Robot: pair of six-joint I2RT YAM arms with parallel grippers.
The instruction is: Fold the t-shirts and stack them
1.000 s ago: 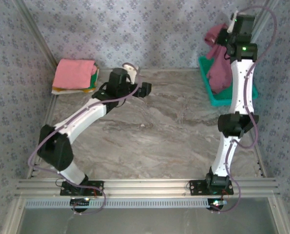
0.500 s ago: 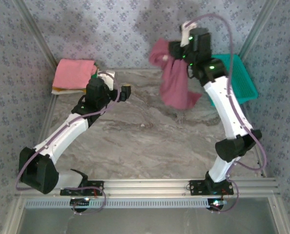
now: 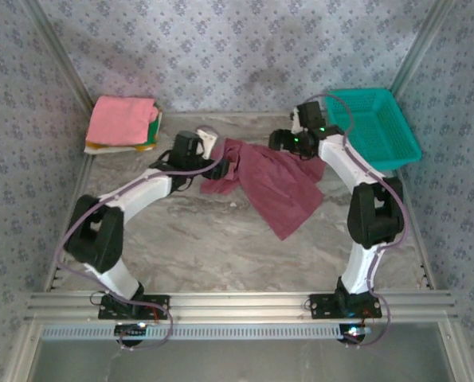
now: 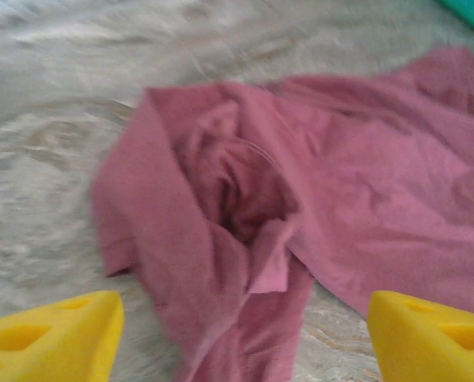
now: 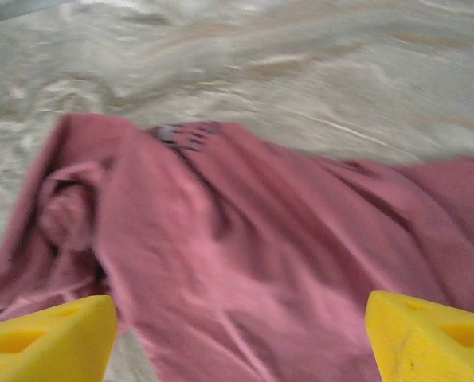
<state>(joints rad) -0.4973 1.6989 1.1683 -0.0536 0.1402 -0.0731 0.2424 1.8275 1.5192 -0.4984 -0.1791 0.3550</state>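
Note:
The maroon t-shirt point(image 3: 272, 179) lies crumpled on the marble table, spread from the middle toward the front right. It appears bunched and wrinkled in the left wrist view point(image 4: 300, 215) and in the right wrist view point(image 5: 260, 255). My left gripper point(image 3: 218, 169) hovers at the shirt's left end, open, its yellow fingers point(image 4: 53, 334) wide apart above the cloth. My right gripper point(image 3: 278, 141) is at the shirt's far edge, also open, with fingers point(image 5: 432, 334) spread over the fabric. A folded stack with a pink t-shirt point(image 3: 123, 119) on top sits at the far left; yellow-green point(image 3: 150, 135) and white layers peek out beneath.
A teal mesh basket point(image 3: 376, 127) stands at the back right, with nothing in it. Patterned walls close in the table point(image 3: 221, 255) on three sides. Bare marble lies in front of the shirt.
The right arm swung the maroon shirt out of the basket to the table's middle and let it go. The left arm moved down to the shirt's left end.

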